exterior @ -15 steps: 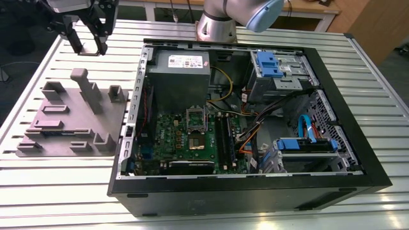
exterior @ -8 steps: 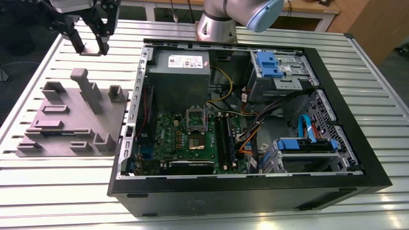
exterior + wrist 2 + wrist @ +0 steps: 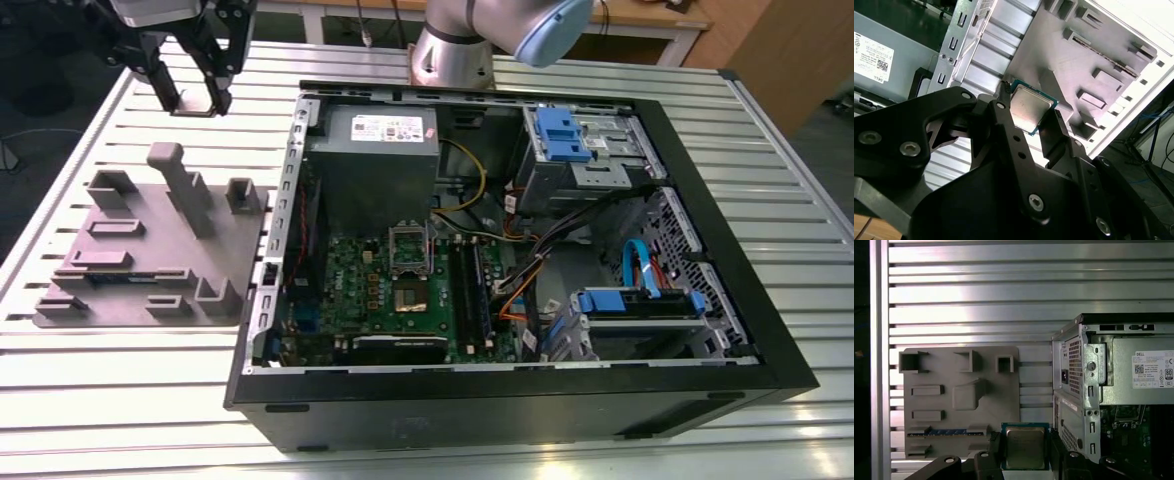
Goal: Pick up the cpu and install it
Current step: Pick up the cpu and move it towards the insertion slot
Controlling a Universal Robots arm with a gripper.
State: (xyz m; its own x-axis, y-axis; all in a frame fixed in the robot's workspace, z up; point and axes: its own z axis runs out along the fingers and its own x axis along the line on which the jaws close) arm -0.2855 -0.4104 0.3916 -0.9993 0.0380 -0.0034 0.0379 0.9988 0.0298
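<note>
Gripper (image 3: 198, 98) hung over the table (image 3: 120, 400) at the exterior view's upper left, beyond the far end of the grey tray (image 3: 147, 250) and just outside the case (image 3: 534, 400). Jaws were clamped on the cpu (image 3: 1025, 447). In both wrist views it sat pinched by two opposite edges between the fingers (image 3: 1004, 117), metal top toward the cameras, thin green rim showing at its edges. Judging by the tray and table slats lying behind it, it was off every surface, i.e. carried in the air.

Key relation: the socket (image 3: 407, 248) lay on the green board (image 3: 360, 290) inside the case, well apart from the jaws. From the cpu that was toward the exterior view's right and nearer that camera, past the case's side wall (image 3: 287, 200) and past the grey box w/ white label (image 3: 374, 170).

The cpu was square, so no long axis to speak of. In the first wrist view its edges ran approx. parallel w/ the case wall and the tray's sides, so it looked about square-on to the case. Which corner matched the socket's key couldn't be told.
</note>
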